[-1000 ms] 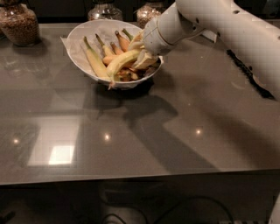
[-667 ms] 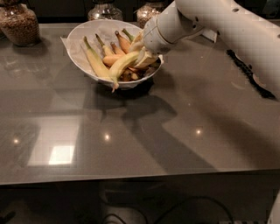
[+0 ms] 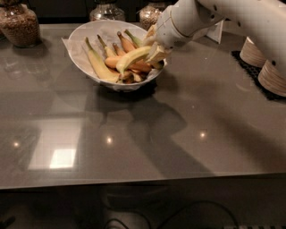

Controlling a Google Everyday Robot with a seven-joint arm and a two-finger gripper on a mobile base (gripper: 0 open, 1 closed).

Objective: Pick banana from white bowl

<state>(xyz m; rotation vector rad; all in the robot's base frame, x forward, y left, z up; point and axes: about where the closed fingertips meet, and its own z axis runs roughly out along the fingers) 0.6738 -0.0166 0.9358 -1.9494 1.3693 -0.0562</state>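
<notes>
The white bowl [image 3: 80, 42] with a paper liner stands at the back middle of the grey counter [image 3: 178, 134]. It holds several bananas. My gripper [image 3: 154, 50] reaches in from the upper right over the bowl's right rim. It is shut on the banana [image 3: 131, 58], a curved pale yellow-green one, and holds it by its right end above the others. A straighter yellow-green banana [image 3: 99, 66] lies at the left of the bowl. Smaller orange-brown bananas [image 3: 127, 63] lie under the held one.
Glass jars stand along the back: one at the far left [image 3: 20, 24] and two behind the bowl [image 3: 105, 11] [image 3: 149, 13]. Stacked cream dishes [image 3: 271, 76] sit on a black mat [image 3: 250, 71] at the right edge. A white card [image 3: 218, 32] stands behind my arm.
The gripper has lifted slightly with the banana; the banana's free left end now hangs higher, over the other bananas rather than down at the bowl's front rim.
</notes>
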